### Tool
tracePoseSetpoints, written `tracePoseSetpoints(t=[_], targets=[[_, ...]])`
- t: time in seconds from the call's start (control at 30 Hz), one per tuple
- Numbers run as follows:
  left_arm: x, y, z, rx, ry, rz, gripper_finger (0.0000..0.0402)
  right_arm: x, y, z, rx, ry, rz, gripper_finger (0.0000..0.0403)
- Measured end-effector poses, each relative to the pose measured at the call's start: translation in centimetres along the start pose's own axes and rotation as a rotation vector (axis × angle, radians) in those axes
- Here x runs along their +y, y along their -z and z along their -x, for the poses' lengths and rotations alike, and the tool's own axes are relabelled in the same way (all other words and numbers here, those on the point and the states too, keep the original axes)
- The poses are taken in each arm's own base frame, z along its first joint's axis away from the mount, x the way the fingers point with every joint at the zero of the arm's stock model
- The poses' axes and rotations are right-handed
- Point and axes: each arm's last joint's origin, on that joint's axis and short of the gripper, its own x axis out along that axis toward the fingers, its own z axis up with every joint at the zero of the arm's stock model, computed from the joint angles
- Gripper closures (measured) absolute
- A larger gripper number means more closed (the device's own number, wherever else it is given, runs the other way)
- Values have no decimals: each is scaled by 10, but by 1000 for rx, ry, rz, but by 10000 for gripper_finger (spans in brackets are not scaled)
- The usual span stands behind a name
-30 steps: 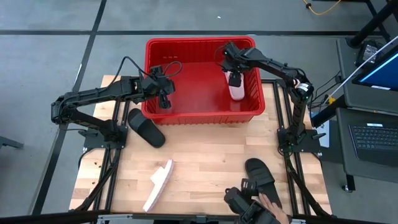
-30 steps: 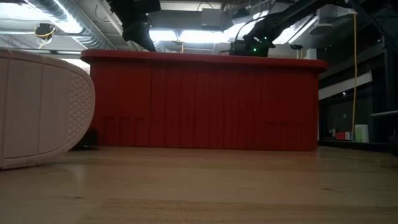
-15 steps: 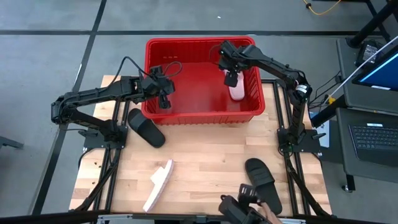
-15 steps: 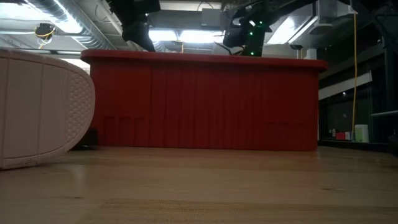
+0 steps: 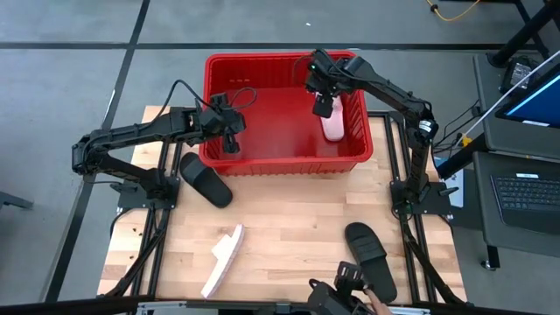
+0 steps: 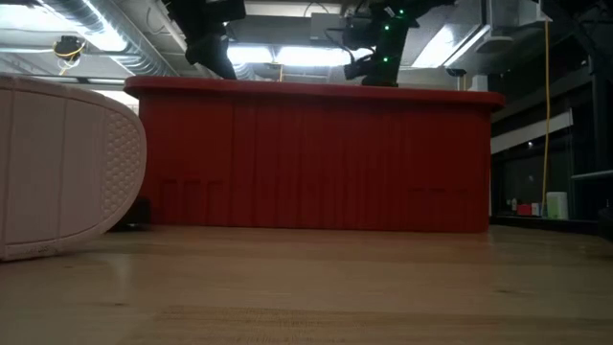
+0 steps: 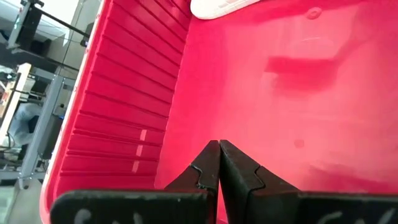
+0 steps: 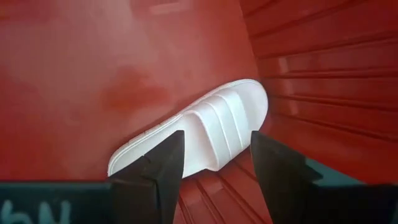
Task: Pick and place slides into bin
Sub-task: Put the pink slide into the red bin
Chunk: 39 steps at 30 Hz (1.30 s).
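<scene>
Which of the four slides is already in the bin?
One pale pink slide, lying on the floor of the red bin at its right end, below the open right gripper. The other pink slide and both black ones lie on the table.

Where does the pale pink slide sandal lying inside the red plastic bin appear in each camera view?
High view: pale pink ribbed slide sandal by the bin's right wall.
Low view: not visible, behind the bin's front wall.
Left wrist view: its edge at the top.
Right wrist view: centre.
Shared landmark: slotted red plastic bin.
</scene>
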Motion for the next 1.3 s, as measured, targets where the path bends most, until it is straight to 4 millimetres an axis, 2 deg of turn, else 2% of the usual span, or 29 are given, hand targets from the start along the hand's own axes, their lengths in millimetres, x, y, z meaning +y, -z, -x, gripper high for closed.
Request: tracePoseSetpoints(t=[0.13,0.23,0.37,0.53,0.73,1.03,1.17,1.3], targets=[[0,0,0,0,0,-34,396,0,4,6,36,-16,-24,222],[0,0,0,-3,6,-42,396,3,6,10,60,-27,-30,244],[-1,0,1,-17,29,-60,396,8,7,22,38,-18,-27,302],[1,0,5,-44,50,-56,396,13,10,50,-26,2,-36,390],[4,1,14,-98,87,-20,396,23,22,97,-142,15,-81,391],[9,-6,34,-374,266,-28,399,51,30,155,-395,14,-41,399],[9,-5,40,-444,299,-2,400,75,40,165,-514,-7,-3,399],[-6,5,41,-491,335,-1,400,106,64,152,-578,-49,32,399]])
